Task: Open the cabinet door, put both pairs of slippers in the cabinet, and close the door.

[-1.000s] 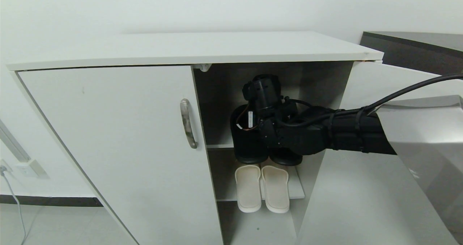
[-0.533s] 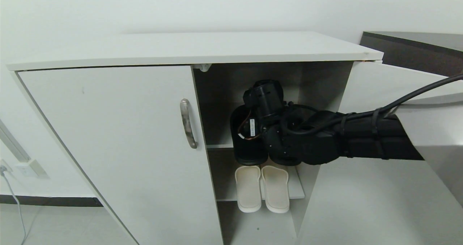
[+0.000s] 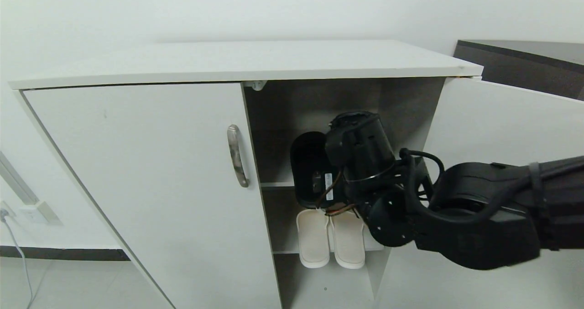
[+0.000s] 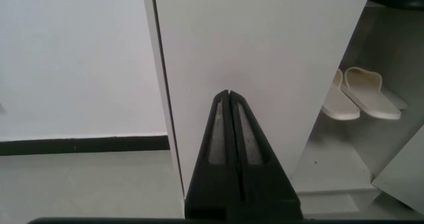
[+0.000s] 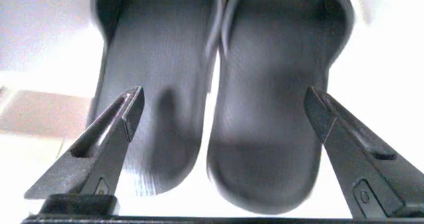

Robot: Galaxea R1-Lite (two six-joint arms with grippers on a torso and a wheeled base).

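Note:
The white cabinet (image 3: 246, 62) has its left door (image 3: 137, 185) closed and its right door (image 3: 502, 117) swung open. A black pair of slippers (image 3: 310, 170) stands on the upper shelf, heels toward me. A white pair of slippers (image 3: 331, 238) lies on the shelf below. My right arm's wrist (image 3: 360, 154) hangs in front of the opening, covering part of the black pair. In the right wrist view my right gripper (image 5: 223, 95) is open, with the black slippers (image 5: 278, 91) a little beyond its fingers and not touched. My left gripper (image 4: 228, 95) is shut, empty, low before the closed door, with the white slippers (image 4: 361, 91) to one side.
A metal handle (image 3: 237, 156) sits on the closed door's inner edge. A wall socket with a cable (image 3: 32, 213) is low on the left. A dark counter (image 3: 524, 62) stands behind the open door. Bare floor lies in front of the cabinet.
My right arm has drawn back out of the cabinet, toward me. The black slippers stay on the upper shelf, more of the left one now showing.

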